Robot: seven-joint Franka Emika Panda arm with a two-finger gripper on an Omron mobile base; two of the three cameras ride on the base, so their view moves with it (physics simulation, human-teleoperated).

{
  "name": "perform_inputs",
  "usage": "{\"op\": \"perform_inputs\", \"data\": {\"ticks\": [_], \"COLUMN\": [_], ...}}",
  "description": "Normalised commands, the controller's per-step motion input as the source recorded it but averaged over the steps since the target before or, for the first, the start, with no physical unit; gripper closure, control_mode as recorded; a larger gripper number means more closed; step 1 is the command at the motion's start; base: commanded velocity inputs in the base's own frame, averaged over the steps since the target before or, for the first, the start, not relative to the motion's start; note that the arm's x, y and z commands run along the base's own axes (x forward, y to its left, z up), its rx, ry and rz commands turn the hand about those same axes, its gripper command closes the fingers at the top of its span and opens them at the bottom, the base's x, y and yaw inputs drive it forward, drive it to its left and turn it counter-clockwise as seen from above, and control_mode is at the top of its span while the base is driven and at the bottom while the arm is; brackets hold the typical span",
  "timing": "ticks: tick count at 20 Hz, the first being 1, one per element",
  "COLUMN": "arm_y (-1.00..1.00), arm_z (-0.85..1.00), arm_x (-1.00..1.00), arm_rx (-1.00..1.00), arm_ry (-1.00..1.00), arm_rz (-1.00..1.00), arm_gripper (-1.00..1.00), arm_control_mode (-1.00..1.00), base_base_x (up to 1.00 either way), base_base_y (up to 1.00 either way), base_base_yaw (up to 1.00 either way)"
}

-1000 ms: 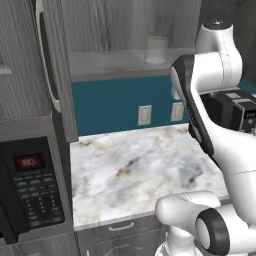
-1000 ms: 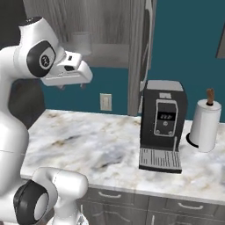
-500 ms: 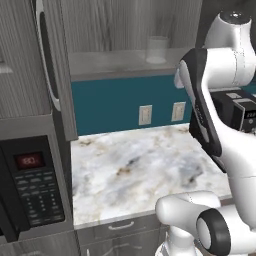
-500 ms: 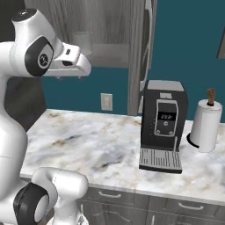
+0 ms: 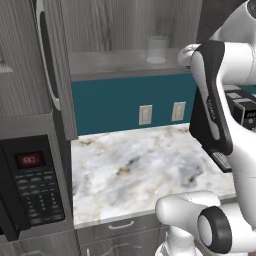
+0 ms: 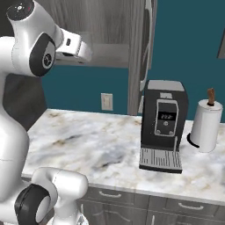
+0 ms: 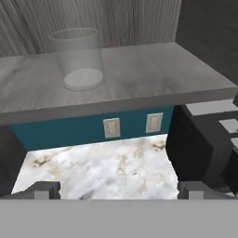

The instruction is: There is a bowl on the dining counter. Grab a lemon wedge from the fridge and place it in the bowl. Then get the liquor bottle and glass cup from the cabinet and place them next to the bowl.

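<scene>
While the arm is reaching up toward the open cabinet, the glass cup [image 7: 78, 59] is standing upright on the cabinet shelf [image 7: 139, 79], left of centre in the hand view. The tool [image 7: 118, 189] is facing it with fingers spread wide. It should be centring on the cup, staying level, and closing around the mid-wall.

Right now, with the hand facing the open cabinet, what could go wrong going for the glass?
1. The short clear glass cup is nearly see-through against the grey wood-grain shelf, so a misjudged approach might knock it over.
2. It stands back from the shelf's front edge, and the jaws sit wide apart, slightly higher than the shelf; dipping carelessly could strike that edge.
3. The black coffee machine stands close below, to one side.
</scene>
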Motion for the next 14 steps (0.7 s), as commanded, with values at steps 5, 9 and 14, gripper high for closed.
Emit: {"op": "perform_inputs", "data": {"ticks": [5,9,14], "arm_y": [0.00,0.00,0.00], "arm_z": [0.50,0.44,0.29], "arm_x": [0.37,0.51,0.59], "arm_rx": [0.13,0.14,0.15], "arm_ry": [-0.08,0.00,0.00], "arm_rz": [-0.01,-0.01,0.00], "arm_gripper": [-1.00,-1.00,-1.00], "arm_control_mode": [-1.00,-1.00,-1.00], "base_base_x": [0.00,0.00,0.00], "base_base_y": [0.00,0.00,0.00], "base_base_yaw": [0.00,0.00,0.00]}}
